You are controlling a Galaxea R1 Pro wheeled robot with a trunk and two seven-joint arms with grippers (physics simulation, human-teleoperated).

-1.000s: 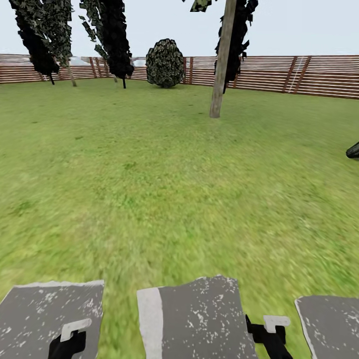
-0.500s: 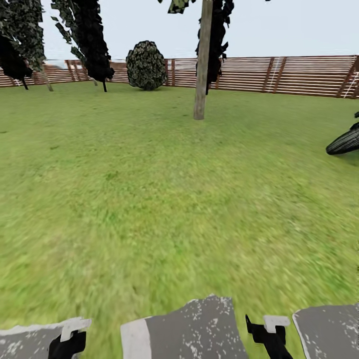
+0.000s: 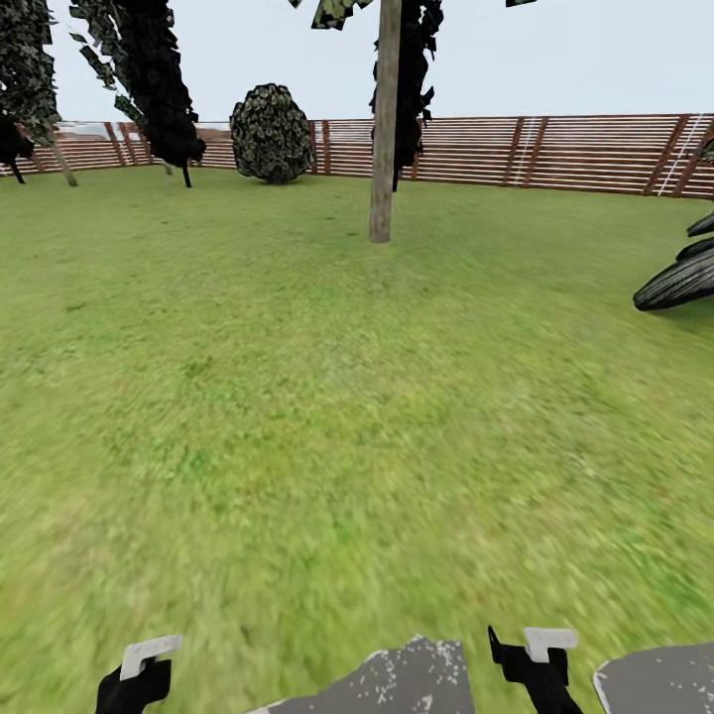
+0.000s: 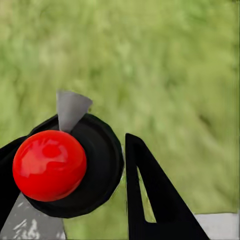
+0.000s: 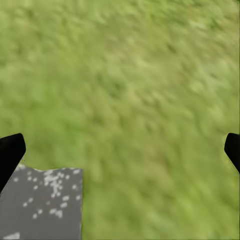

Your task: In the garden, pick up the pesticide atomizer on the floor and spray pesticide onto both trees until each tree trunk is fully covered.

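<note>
Paving slabs slide back under the view as the robot rolls onward; tree trunk stands upright far ahead, right tool wide open, empty, left tool holding a red-topped atomizer

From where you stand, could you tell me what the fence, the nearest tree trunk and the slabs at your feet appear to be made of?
The fence looks like brown timber: thin horizontal slats between darker slanted posts, matte. The tree trunk reads as pale grey-brown bark, mottled, smooth and dull. The paving slab seems to be grey stone or concrete, going by its white speckling and rough, uneven edge; the render leaves the choice open.
</note>
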